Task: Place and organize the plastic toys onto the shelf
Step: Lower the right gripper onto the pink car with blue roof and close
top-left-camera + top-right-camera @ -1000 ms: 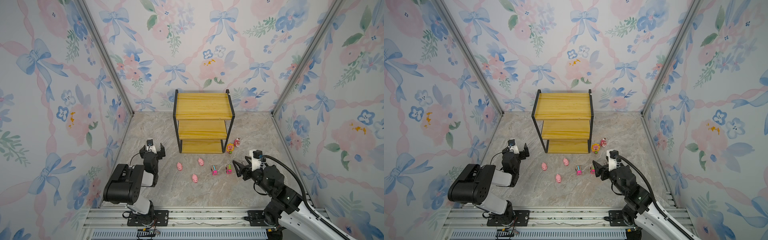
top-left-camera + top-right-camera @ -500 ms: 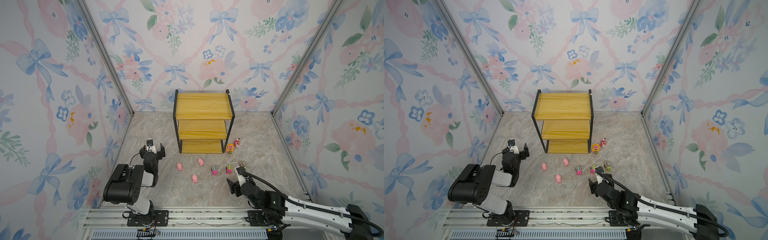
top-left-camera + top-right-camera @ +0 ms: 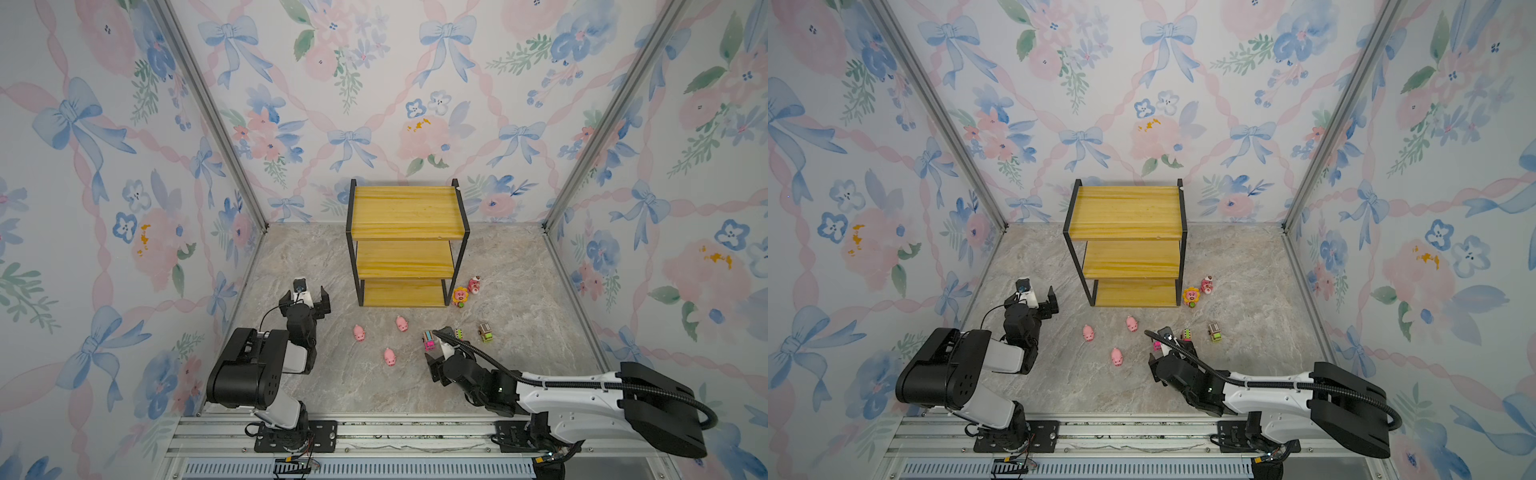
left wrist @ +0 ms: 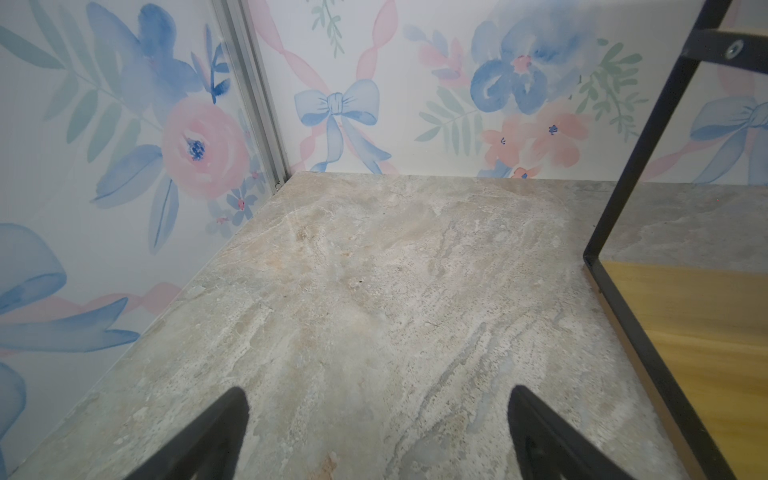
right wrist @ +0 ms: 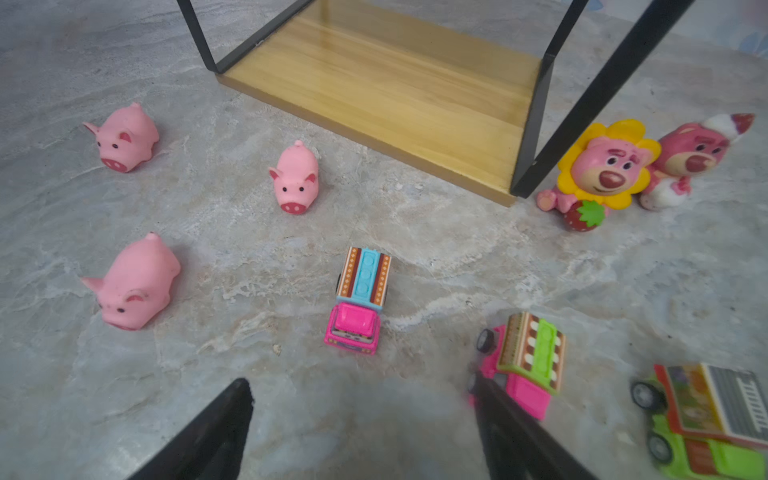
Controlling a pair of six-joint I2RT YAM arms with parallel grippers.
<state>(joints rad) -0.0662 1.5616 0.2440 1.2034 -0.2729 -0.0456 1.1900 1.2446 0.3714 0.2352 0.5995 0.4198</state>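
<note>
Claw on my right (image 5: 361,380) is hovering spread just short of the blue-topped truck (image 5: 357,307); left claw (image 4: 377,390) is idling spread, empty, beside the shelf (image 4: 685,332).

Twice from high above the near edge, side by side, angled steeply down: grey marbled tabletop (image 3: 519,270) low in frame, three-tier yellow wooden shelf with black metal frame (image 3: 405,212) at centre in both top views. From the left wrist, low, close, facing a floral wallpapered corner (image 4: 274,166) and the shelf's foot. From the right wrist, close over small plastic toys (image 5: 359,299), facing the shelf's bottom board.
</note>
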